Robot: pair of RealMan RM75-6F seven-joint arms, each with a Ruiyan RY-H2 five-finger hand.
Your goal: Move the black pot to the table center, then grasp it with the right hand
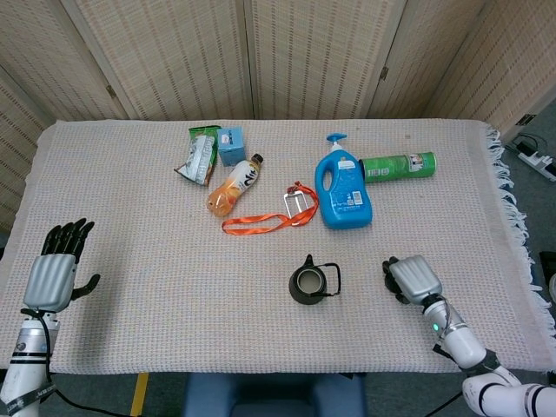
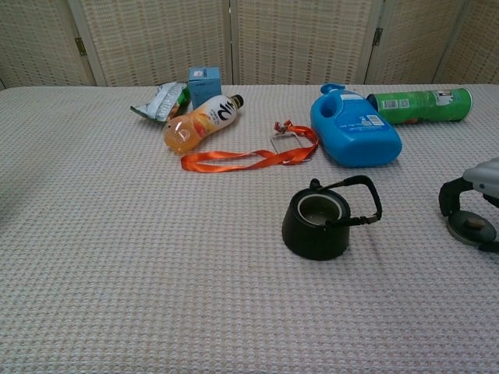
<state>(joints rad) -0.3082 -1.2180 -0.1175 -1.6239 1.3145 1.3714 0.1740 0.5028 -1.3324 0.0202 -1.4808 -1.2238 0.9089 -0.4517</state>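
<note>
The black pot (image 1: 310, 283) stands upright near the table's middle front, lidless, its wire handle tipped to the right; the chest view shows it too (image 2: 320, 222). Its small round lid (image 2: 470, 227) lies flat on the cloth to the pot's right. My right hand (image 1: 412, 280) hovers over that lid, palm down, fingers arched around it without plainly gripping it, and shows at the chest view's right edge (image 2: 477, 187). It is well apart from the pot. My left hand (image 1: 56, 269) is at the table's front left edge, fingers spread and empty.
Behind the pot lie an orange lanyard (image 1: 265, 221), a blue detergent jug (image 1: 346, 195), a green can (image 1: 398, 165) on its side, an orange drink bottle (image 1: 234, 184), a snack bag (image 1: 198, 156) and a small blue box (image 1: 230, 145). The woven cloth (image 1: 156, 287) covers the table.
</note>
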